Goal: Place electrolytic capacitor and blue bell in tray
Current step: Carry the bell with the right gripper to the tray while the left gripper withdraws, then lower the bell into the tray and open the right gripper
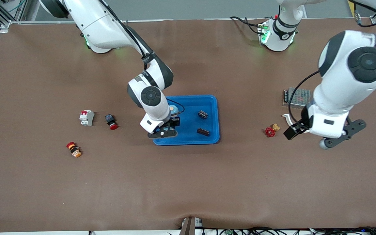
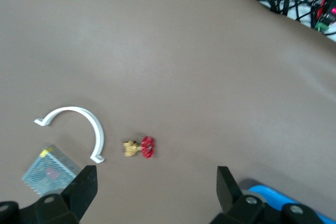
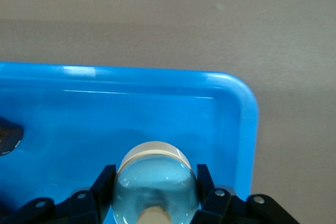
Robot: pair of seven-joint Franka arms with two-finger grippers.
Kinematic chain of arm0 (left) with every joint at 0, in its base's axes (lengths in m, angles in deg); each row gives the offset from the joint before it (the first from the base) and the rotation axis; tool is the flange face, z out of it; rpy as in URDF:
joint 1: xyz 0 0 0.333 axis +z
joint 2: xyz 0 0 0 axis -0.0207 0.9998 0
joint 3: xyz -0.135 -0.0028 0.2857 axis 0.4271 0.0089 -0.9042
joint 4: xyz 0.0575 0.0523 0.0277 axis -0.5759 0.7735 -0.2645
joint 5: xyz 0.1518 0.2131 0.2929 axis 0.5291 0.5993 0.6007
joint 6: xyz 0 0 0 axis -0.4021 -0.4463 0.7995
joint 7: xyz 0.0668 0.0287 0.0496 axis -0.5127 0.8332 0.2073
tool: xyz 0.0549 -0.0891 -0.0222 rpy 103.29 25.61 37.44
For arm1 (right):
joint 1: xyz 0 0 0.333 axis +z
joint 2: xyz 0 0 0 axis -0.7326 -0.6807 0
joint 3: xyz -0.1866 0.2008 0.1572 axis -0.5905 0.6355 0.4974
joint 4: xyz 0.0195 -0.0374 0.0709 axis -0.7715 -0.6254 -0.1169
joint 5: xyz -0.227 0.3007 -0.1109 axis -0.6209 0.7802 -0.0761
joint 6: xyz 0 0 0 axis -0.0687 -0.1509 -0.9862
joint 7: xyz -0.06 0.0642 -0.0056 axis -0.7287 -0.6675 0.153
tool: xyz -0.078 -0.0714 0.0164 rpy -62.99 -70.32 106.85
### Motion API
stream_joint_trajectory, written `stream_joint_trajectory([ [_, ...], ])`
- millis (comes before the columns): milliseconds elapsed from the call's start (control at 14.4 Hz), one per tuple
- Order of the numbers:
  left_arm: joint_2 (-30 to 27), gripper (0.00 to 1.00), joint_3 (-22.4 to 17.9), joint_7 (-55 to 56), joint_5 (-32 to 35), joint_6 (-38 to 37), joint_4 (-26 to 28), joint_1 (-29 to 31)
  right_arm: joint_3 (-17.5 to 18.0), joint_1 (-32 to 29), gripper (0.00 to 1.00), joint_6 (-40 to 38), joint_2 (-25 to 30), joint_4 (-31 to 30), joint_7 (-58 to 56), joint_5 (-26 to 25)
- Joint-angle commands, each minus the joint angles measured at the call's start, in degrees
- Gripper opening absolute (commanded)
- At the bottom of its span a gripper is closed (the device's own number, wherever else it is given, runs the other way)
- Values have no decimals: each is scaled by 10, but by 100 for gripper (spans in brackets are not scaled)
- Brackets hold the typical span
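Two small dark ribbed parts (image 1: 203, 114) already lie inside the shallow bright-blue rectangular plastic tray (image 1: 214, 117), and either could be the electrolytic capacitor, though the front view is too coarse to say which. The step in hand looks like the delivery of the second item: the right gripper (image 3: 155, 192) hangs low over the tray's corner toward the right arm's end of the table, its two black fingers (image 3: 103, 182) clamped on a pale-blue translucent domed bell with a cream rim (image 3: 155, 179). The bell therefore sits within the tray's outline but is not yet released, and whether it touches the tray floor cannot be judged from the wrist view. The next move calls for parting the fingers so the bell settles on the floor clear of the raised rim, then lifting straight up so it is not dragged out. The right arm reaches from its base down to the tray with its wrist pointing steeply downward. The left gripper (image 2: 157, 184) is in motion well away from the tray toward the left arm's end of the table, fingers apart and empty, over bare mat near a small red-handled brass valve (image 1: 270, 131) and a white plastic C-shaped clip (image 2: 79, 127).
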Motion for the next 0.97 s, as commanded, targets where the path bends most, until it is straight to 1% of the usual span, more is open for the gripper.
stream_joint_trajectory([
  [0,-49,100,-37,-69,-43,-22,26,-5,-5,6,37,15,-20,11,8,-10],
  [208,-79,100,-78,-115,-70,-45,34,-20,-5,11,37,17,-27,11,8,-10],
  [417,-131,100,-133,-196,-114,-52,71,-34,-5,14,37,34,-28,4,9,-10],
  [556,-166,100,-150,-241,-120,-53,100,-41,-6,16,38,44,-35,2,11,-10],
  [764,-192,100,-200,-299,-121,-85,105,-74,-6,16,39,46,-35,1,12,-10],
  [903,-207,100,-205,-325,-122,-91,112,-76,-6,16,39,46,-36,1,12,-10],
])
